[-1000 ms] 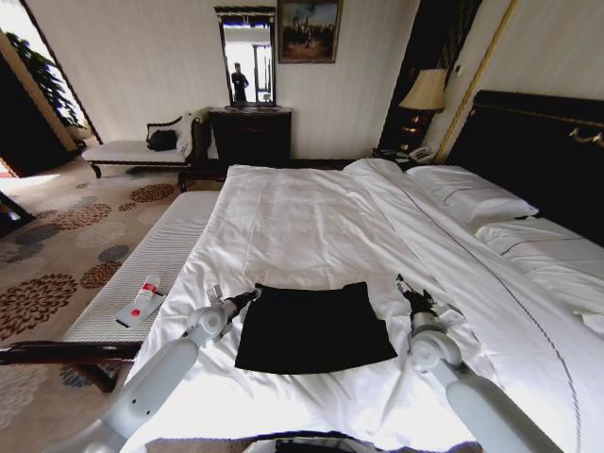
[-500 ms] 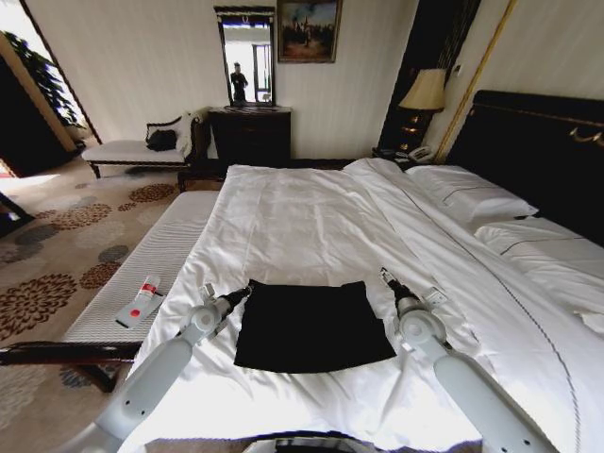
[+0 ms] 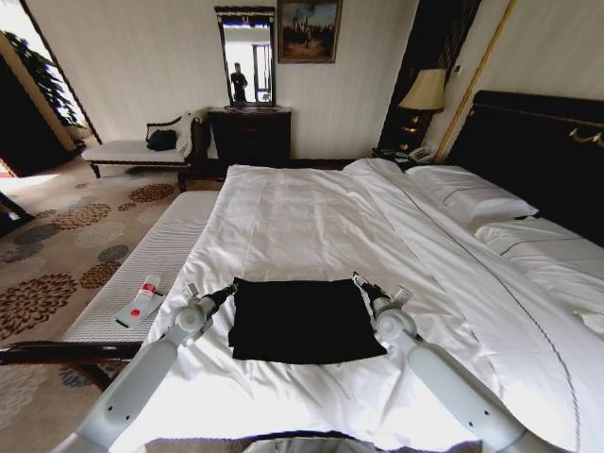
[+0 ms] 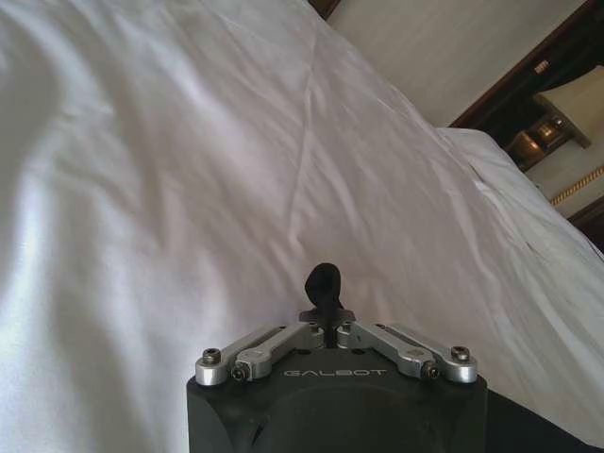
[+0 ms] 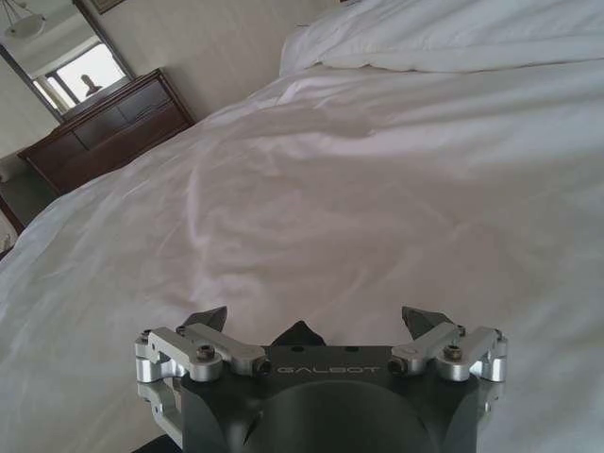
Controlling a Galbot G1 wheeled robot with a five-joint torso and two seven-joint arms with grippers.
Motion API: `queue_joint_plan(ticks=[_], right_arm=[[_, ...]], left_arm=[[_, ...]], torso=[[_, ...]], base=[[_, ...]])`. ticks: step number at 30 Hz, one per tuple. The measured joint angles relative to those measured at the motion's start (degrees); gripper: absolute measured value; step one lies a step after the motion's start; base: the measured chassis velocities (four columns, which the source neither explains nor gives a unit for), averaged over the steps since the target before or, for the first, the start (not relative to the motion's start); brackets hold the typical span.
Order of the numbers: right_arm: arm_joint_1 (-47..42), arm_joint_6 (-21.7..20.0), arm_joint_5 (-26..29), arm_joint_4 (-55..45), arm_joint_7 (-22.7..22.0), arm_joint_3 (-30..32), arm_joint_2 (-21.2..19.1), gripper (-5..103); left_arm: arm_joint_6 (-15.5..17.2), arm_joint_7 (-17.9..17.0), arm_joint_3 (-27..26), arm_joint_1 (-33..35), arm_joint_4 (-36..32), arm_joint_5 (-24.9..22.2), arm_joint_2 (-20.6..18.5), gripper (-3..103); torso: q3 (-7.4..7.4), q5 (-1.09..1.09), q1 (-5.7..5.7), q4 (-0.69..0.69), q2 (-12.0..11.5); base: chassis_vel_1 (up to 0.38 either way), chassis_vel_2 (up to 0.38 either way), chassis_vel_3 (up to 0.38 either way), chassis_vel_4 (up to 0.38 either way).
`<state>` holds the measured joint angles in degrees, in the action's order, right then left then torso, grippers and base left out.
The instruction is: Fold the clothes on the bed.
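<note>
While the clothes (image 3: 304, 319) lie folded into a dark rectangle near the bed's (image 3: 311, 217) foot edge, the left gripper (image 3: 229, 287) pinches the far left corner and the right gripper (image 3: 360, 281), fingers spread, sits at the far right corner; judging so, another fold needs both corners gripped

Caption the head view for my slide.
Both grippers, left and right, at the black T-shirt's far corners on the bed.

free: broad bare white sheet of the bed (image 3: 302, 217) beyond the T-shirt (image 3: 302, 321) | blocked: pillows (image 3: 472, 198) far right | bench (image 3: 142, 274) flanks left
</note>
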<state>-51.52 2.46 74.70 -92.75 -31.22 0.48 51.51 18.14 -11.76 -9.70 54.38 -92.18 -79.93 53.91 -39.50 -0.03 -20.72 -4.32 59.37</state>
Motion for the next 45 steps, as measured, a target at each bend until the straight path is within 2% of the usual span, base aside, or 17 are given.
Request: queue_joint_plan(ticks=[5,9,10,12,15,19,20,23,24,27,29,33,35,39,41,44,45], right_arm=[[0.19,0.21,0.44,1.57,2.72,-1.13,0.08,100],[-1.25,2.61,0.33,3.27,11.65,-1.55,-0.55,100],[-1.25,2.61,0.33,3.27,11.65,-1.55,-0.55,100],[-1.46,4.29,0.44,4.67,16.15,-1.98,-0.76,100],[-1.22,5.69,0.97,6.07,18.93,-2.57,-0.76,100],[-1.13,8.10,1.80,8.07,25.40,-3.94,-0.85,101],[-1.13,8.10,1.80,8.07,25.40,-3.94,-0.85,101],[-1.00,9.21,1.74,8.76,27.65,-4.84,-0.98,91],[-1.00,9.21,1.74,8.76,27.65,-4.84,-0.98,91],[-0.64,9.51,1.75,8.85,27.66,-5.25,-0.89,75],[-0.59,9.57,1.75,8.87,27.63,-5.39,-0.87,75],[-0.54,9.91,1.61,8.96,27.52,-5.60,-0.93,52],[-0.61,10.02,1.58,8.96,27.52,-5.56,-0.93,52],[-0.79,10.85,1.27,8.65,27.98,-4.95,-0.95,31],[-0.68,11.16,1.20,8.60,28.12,-4.69,-0.92,31],[0.32,12.44,1.04,8.51,28.37,-3.70,-0.75,15],[0.32,12.44,1.04,8.51,28.37,-3.70,-0.75,15]], left_arm=[[0.00,-0.05,-0.39,0.11,-0.10,0.06,-0.07,1],[0.00,-0.05,-0.17,-0.25,0.05,0.22,-0.07,1],[0.00,-0.05,-0.17,-0.25,0.05,0.22,-0.07,1],[0.00,-0.06,0.23,-0.47,0.08,0.57,0.19,1],[0.00,-0.07,0.49,-0.51,0.08,0.77,0.30,1],[-0.01,-0.14,0.62,-0.63,0.03,0.86,0.16,1],[-0.01,-0.14,0.62,-0.63,0.03,0.86,0.16,1],[0.00,-0.16,0.32,-0.63,-0.17,0.81,-0.14,1],[0.00,-0.16,0.32,-0.63,-0.17,0.81,-0.14,1],[0.00,-0.16,-0.04,-0.43,-0.40,0.74,-0.35,1],[0.01,-0.16,-0.11,-0.42,-0.41,0.70,-0.37,1],[0.01,-0.16,-0.13,-0.49,-0.42,0.63,-0.52,1],[0.02,-0.16,-0.13,-0.56,-0.41,0.63,-0.52,1],[0.01,-0.16,0.00,-1.05,-0.30,0.63,-0.39,1],[-0.02,-0.17,0.07,-1.24,-0.27,0.63,-0.37,1],[-0.55,-0.23,0.34,-2.28,-0.09,0.45,-0.36,1],[-0.55,-0.23,0.34,-2.28,-0.09,0.45,-0.36,1]], torso=[[0.00,-0.01,0.00,-0.01,0.00],[0.00,0.00,0.00,-0.02,0.00],[0.00,0.00,0.00,-0.02,0.00],[0.01,0.00,0.00,-0.02,0.00],[0.00,0.01,0.00,-0.01,0.00],[0.00,0.00,0.00,-0.01,0.00],[0.00,0.00,0.00,-0.01,0.00],[0.00,0.00,0.00,-0.02,0.00],[0.00,0.00,0.00,-0.02,0.00],[0.00,0.00,0.00,-0.01,0.00],[0.00,0.00,0.00,-0.01,0.00],[0.00,0.00,0.00,-0.01,0.00],[0.00,0.00,0.00,-0.01,0.00],[0.00,0.00,0.00,-0.01,0.00],[0.00,0.00,0.00,-0.01,0.00],[0.00,0.00,0.00,0.00,0.00],[0.00,0.00,0.00,0.00,0.00]], base=[[0.000,0.000,0.000,0.000],[0.000,0.000,0.000,0.000],[0.000,0.000,0.000,0.000],[0.000,0.000,0.000,0.000],[0.000,0.000,0.000,0.000],[0.000,0.000,0.000,0.000],[0.000,0.000,0.000,0.000],[0.000,0.000,0.000,0.000],[0.000,0.000,0.000,0.000],[0.000,0.000,0.000,0.000],[0.000,0.000,0.000,0.000],[0.000,0.000,0.000,0.000],[0.000,0.000,0.000,0.000],[0.000,0.000,0.000,0.000],[0.000,0.000,0.000,0.000],[0.000,0.000,0.000,0.000],[0.000,0.000,0.000,0.000]])
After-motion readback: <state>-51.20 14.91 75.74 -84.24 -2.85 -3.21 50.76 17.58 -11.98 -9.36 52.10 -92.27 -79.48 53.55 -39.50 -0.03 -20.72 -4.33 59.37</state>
